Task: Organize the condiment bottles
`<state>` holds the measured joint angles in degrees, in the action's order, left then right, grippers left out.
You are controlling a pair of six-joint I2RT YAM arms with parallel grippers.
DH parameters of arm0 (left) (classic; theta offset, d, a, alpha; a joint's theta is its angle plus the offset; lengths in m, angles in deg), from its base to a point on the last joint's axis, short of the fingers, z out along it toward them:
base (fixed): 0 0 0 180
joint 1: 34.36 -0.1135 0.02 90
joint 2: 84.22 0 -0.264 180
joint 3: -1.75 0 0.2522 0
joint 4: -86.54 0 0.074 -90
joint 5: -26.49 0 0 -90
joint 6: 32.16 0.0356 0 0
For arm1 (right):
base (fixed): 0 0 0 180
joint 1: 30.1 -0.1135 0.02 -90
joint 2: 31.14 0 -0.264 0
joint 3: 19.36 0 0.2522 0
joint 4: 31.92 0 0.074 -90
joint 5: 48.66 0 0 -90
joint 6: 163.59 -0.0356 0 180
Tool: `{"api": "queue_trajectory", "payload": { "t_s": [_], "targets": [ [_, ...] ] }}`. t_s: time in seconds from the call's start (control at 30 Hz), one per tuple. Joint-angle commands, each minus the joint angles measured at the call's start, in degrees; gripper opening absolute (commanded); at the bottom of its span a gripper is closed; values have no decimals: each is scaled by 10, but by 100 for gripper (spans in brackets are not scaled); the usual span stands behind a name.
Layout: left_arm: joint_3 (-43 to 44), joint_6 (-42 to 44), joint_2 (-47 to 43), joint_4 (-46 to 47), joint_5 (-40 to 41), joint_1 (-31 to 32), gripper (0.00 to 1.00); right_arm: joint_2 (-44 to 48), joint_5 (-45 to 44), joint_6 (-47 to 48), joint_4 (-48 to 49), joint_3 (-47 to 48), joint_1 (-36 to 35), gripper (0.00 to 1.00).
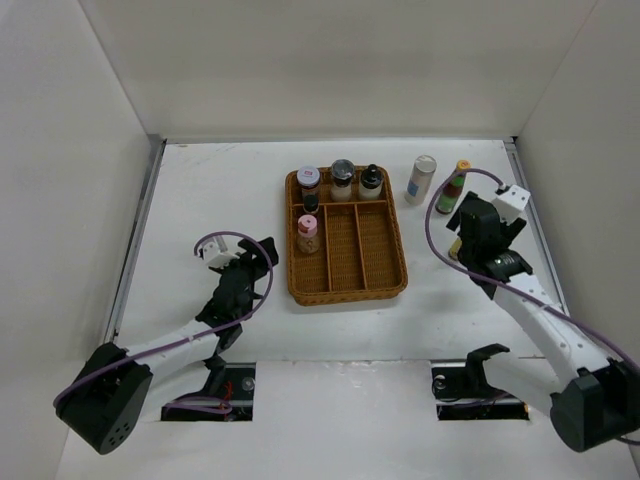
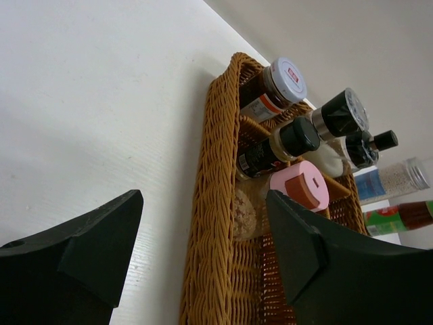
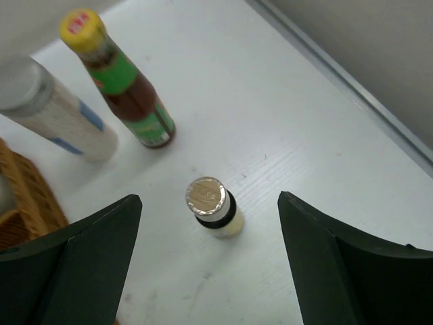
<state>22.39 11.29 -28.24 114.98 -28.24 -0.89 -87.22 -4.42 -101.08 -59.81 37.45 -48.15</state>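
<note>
Hovering over the right side of the white surface [image 1: 220,200], the right tool [image 3: 208,202] stands wide open. Its dark fingers flank a small silver-capped bottle of pale contents [image 3: 215,211] without touching it. Near it stand a yellow-capped dark sauce bottle [image 3: 128,88] and a tall white grey-lidded shaker [image 3: 57,115] – both upright, beside the brown wicker divided tray [image 1: 345,295]. In the tray's left lane stand a pink-capped bottle [image 1: 307,232] and a small dark-lidded bottle [image 1: 311,203]; three more line its far end. The left tool [image 2: 204,198] – partly open, empty – faces the tray's left wall.
</note>
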Motion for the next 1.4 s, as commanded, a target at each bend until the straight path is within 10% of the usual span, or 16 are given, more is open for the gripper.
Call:
{"api": "queue_trajectory", "payload": {
  "t_s": [0.0,0.5,0.7,1.0,1.37],
  "targets": [
    [19,-5,1,17,-8,6,73,-32,75,1,16,-1,26,88],
    [19,-4,7,17,-11,1,73,-139,122,16,82,15,78,70],
    [20,-5,14,20,-12,0,73,-109,74,34,104,8,69,35],
    [22,-5,18,22,-15,-5,73,27,-7,111,107,50,-148,30],
    [12,-33,-24,-28,-24,-79,73,-158,61,89,218,173,-416,30]
  ]
}}
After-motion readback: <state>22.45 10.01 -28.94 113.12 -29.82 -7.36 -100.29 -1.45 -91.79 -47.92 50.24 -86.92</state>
